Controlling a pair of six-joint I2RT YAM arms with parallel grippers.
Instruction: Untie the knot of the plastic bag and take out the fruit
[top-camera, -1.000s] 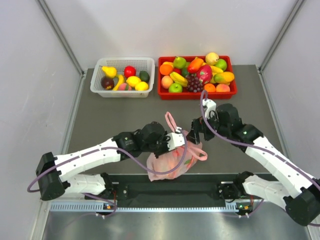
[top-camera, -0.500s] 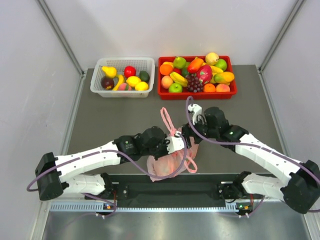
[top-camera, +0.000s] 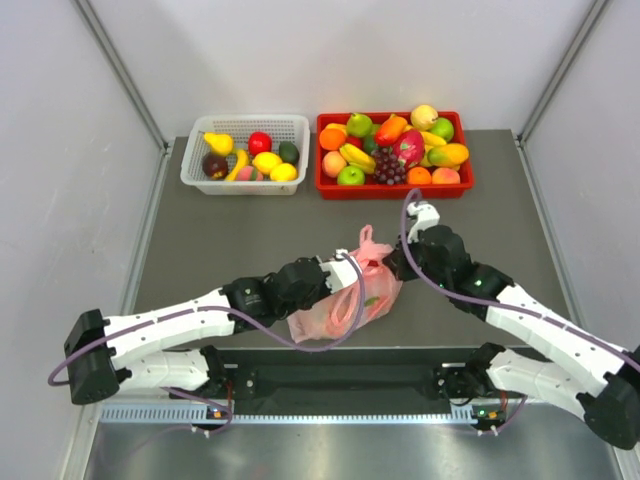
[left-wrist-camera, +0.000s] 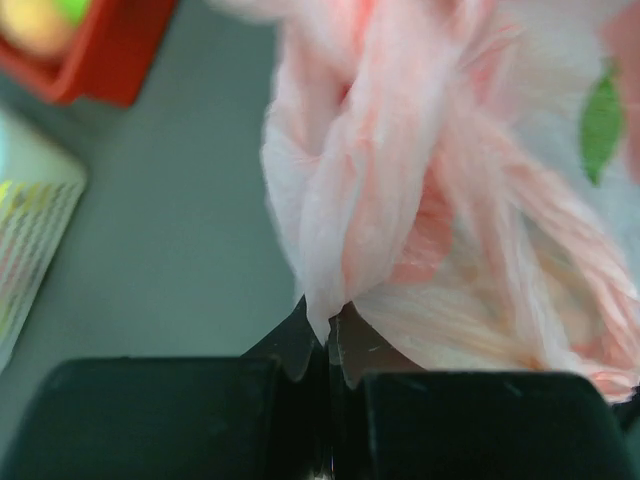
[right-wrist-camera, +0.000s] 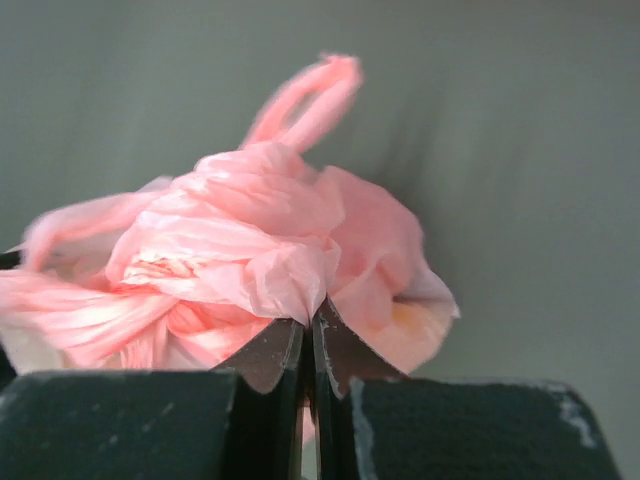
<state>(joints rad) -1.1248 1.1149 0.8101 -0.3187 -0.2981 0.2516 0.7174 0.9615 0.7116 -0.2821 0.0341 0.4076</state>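
Observation:
The pink plastic bag (top-camera: 340, 305) lies on the grey table between my two arms. My left gripper (top-camera: 347, 268) is at the bag's upper left, shut on a twisted strand of its plastic (left-wrist-camera: 350, 200). From the right, my right gripper (top-camera: 393, 264) is shut on a fold of the bag (right-wrist-camera: 290, 275). A handle loop (right-wrist-camera: 310, 95) sticks up from the bunched plastic that looks like the knot (right-wrist-camera: 255, 185). Fruit shows only dimly through the plastic, as a green leaf shape (left-wrist-camera: 601, 120) beside reddish patches.
A white basket (top-camera: 190, 172) with several toy fruits stands at the back left. Next to it a red tray (top-camera: 395, 190) is piled with more fruit. Grey side walls close in the table on both sides.
My right gripper came in from the right and shut on the bag. The bag has bunched up and shifted slightly toward the back, and its tall handle loop now stands shorter. My left gripper stayed shut.

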